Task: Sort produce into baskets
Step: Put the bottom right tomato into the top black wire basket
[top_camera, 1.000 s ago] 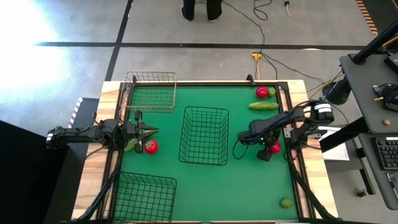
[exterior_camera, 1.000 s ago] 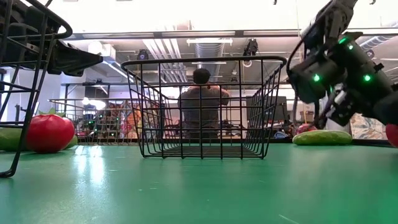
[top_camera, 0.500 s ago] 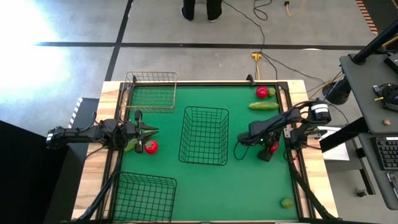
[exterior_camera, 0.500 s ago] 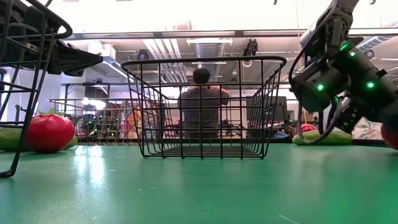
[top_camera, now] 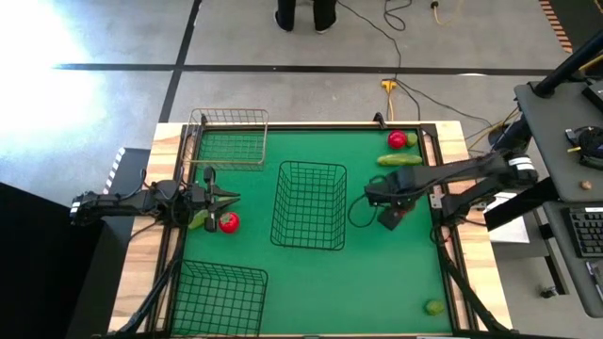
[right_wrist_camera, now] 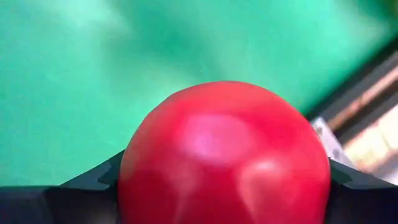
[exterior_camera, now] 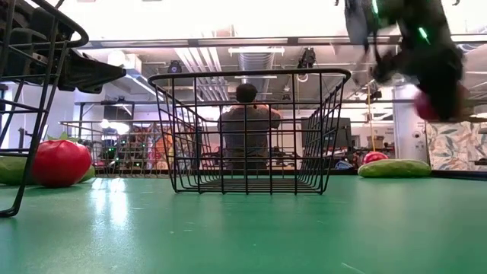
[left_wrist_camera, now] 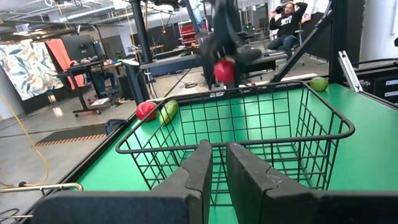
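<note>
My right gripper (top_camera: 390, 215) is shut on a red tomato (right_wrist_camera: 224, 155) and holds it high above the green table, to the right of the middle black basket (top_camera: 309, 204). The tomato also shows in the left wrist view (left_wrist_camera: 224, 70) and, blurred, in the low view (exterior_camera: 426, 103). My left gripper (top_camera: 229, 198) is shut and empty at the table's left, just above a second tomato (top_camera: 228, 222) and a cucumber (top_camera: 198, 221) that lie on the table. A third tomato (top_camera: 397, 139), a lime (top_camera: 411, 138) and another cucumber (top_camera: 399, 160) lie at the far right. My right gripper pinches the tomato between its two fingers (right_wrist_camera: 93, 180), one on each of its opposite sides (right_wrist_camera: 134, 168). The fingers come from above and point down at the table. The tomato is lifted clear of the table.
A pale brownish wire basket (top_camera: 229, 138) stands at the far left corner and a black one (top_camera: 220, 298) at the near left corner. A lime (top_camera: 433, 306) lies at the near right edge. A person sits beyond the table's far side (exterior_camera: 246, 129).
My right gripper has risen from just above the table with the tomato in its fingers and has gone a little toward the middle basket. The tomato is now lifted well clear of the table.
</note>
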